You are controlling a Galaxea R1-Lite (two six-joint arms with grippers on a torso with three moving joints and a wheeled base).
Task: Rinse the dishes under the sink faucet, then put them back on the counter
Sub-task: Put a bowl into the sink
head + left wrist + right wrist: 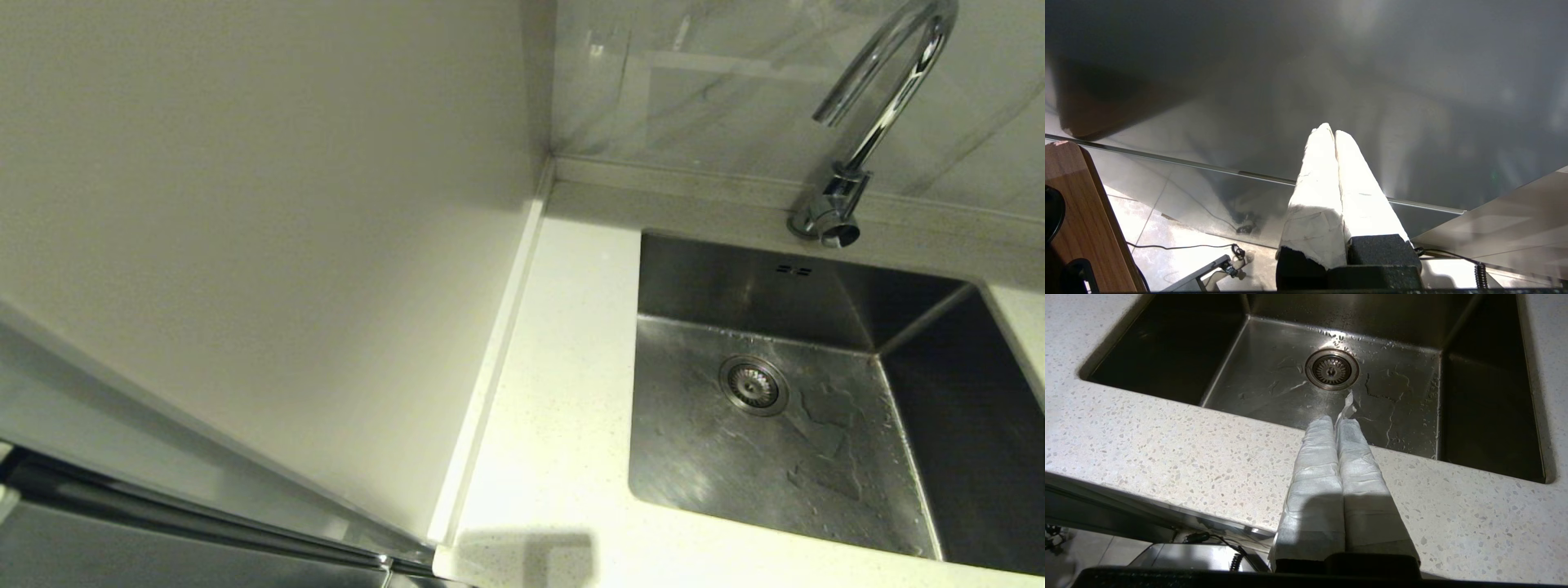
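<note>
The steel sink (pixel 694 465) lies empty in the speckled white counter (pixel 563 392), its round drain (pixel 753 385) wet with water streaks around it. A chrome gooseneck faucet (pixel 886 106) rises at the back, no water running. No dishes show in any view. My right gripper (pixel 1336 421) hovers over the counter's front edge (pixel 1167 457), shut with nothing between its white-wrapped fingers, pointing toward the sink (pixel 1274 379) and its drain (pixel 1332 369). My left gripper (pixel 1331 131) is shut and empty, parked low beside a dark glossy cabinet front, away from the counter.
A plain pale side panel (pixel 261 212) stands to the left of the counter. A marbled wall (pixel 735 73) rises behind the low back edge. In the left wrist view a wooden board (pixel 1081 216) stands above the tiled floor and cables (pixel 1180 246) lie on the floor below.
</note>
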